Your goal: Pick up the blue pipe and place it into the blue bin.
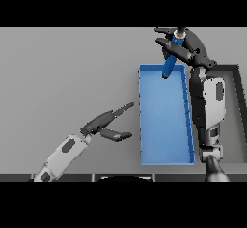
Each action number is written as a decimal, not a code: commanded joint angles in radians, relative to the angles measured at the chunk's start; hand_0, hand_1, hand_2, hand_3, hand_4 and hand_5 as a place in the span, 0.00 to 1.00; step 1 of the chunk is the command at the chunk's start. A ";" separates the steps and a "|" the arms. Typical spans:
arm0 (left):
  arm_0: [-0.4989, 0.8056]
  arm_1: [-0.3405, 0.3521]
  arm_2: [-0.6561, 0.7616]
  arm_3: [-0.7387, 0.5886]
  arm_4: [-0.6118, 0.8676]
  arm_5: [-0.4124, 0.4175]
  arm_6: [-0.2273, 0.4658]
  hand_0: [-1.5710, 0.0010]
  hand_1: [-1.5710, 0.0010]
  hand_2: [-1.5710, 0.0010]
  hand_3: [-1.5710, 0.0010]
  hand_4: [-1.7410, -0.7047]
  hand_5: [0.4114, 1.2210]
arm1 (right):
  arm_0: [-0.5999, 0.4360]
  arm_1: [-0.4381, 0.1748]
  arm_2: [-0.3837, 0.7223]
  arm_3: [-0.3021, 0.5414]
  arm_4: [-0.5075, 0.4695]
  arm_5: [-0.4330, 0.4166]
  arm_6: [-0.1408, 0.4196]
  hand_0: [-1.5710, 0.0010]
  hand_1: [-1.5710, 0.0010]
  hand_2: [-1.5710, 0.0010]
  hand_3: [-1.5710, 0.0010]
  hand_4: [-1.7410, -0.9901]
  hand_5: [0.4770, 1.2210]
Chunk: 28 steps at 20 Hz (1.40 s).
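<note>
Two hands showed over the grey tabletop (67, 77). Nearest, the left hand (107, 123) lay low and well to the left of the bin, its fingers straight and spread from the thumb, holding nothing; it looked idle.

Next out stood the blue bin (143, 121), a long, shallow rectangular box with thin upright walls and a flat, smooth, evenly blue floor. Its long side ran away from the robot. The right forearm, white with grey joints, reached up along the bin's right wall. Beyond that arm, a dark frame-like thing (237, 111) lay on the tabletop at the right edge; what it was could not be told.

Farthest, the right hand (185, 48) hung at the bin's far end, its dark fingers curled round the upper part of the blue pipe (170, 64). The pipe was a straight, smooth round rod of the same blue, with a pale tip showing above the fingers. It hung tilted, its long axis slanting down and slightly left, its lower end crossing the bin's far rim and pointing at the floor inside. It seemed clear of the floor, though that was hard to judge.

My reading: the carry was nearly done, and what remained was to ease the pipe nearer over the bin and release it.
</note>
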 commanded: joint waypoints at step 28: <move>0.008 -0.002 -0.009 -0.030 0.003 0.004 0.011 1.00 1.00 1.00 1.00 0.88 0.08 | 0.258 -0.446 0.841 0.047 -0.324 -0.355 0.095 0.90 0.92 0.93 0.96 0.73 0.58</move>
